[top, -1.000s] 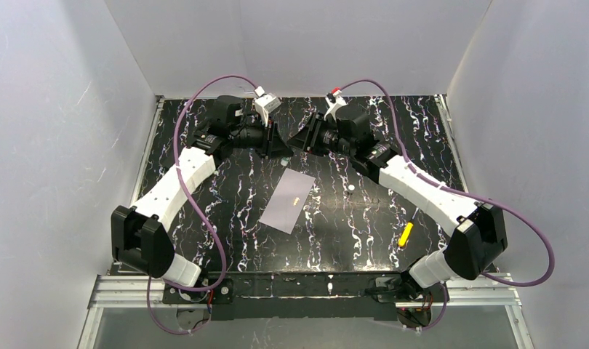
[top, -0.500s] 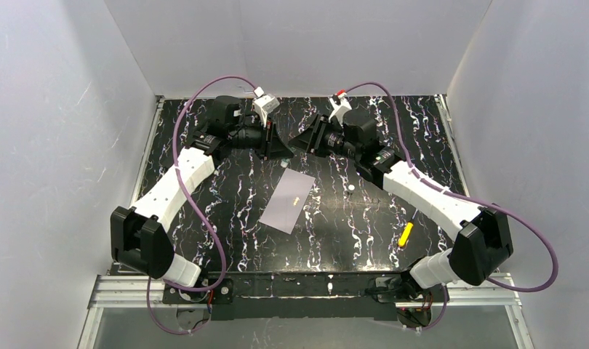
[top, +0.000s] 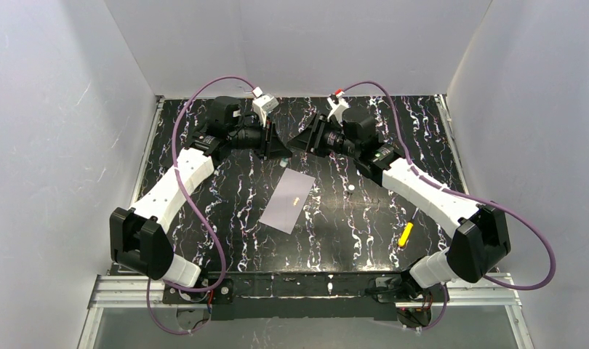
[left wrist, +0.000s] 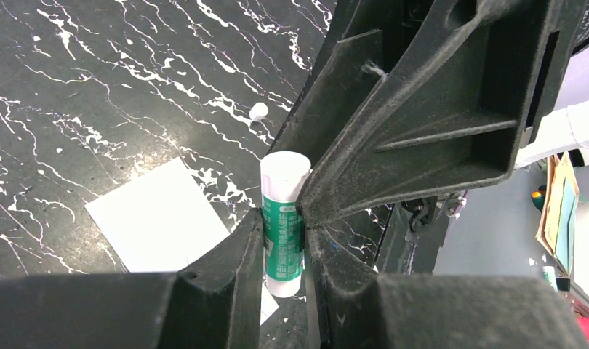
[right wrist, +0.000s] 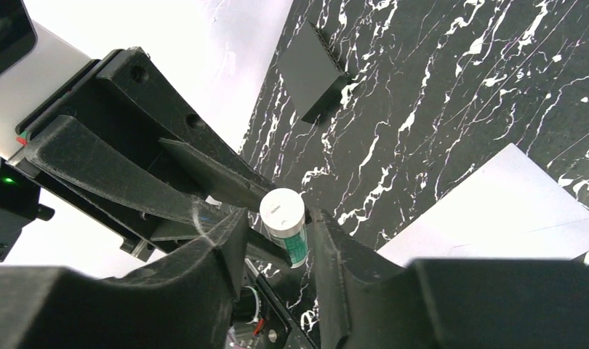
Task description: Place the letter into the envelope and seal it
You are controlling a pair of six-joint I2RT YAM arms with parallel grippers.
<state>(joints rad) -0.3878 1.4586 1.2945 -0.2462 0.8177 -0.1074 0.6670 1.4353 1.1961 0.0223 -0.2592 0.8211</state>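
Envelope (top: pixel 288 202): pale lavender, flat, lying at an angle near the middle of the black, white-veined surface (top: pixel 350 218). It lies well apart from both arms and nothing touches it. There is a small tan mark on its upper face.

Small yellow stick-shaped item (top: pixel 406 234): lies on the surface to the right of the envelope, beside the right arm's white link.

Small white cap (top: pixel 347 187): lies on the surface by itself, just beyond the envelope's right side.

Glue stick (left wrist: pixel 281 251): white tube with a green label, held in the air beyond the envelope's far corner, between the two wrists.

Left end effector (left wrist: pixel 283 225): closed on the glue stick, one finger pressed against each side of the labelled body.

Right end effector (right wrist: pixel 279 229): faces the left one, jaws apart to either side of the stick's flat white end. A gap shows on one side; contact on the other side cannot be made out.

Flat black piece (right wrist: pixel 313 69): lies on the surface close to the pale wall.
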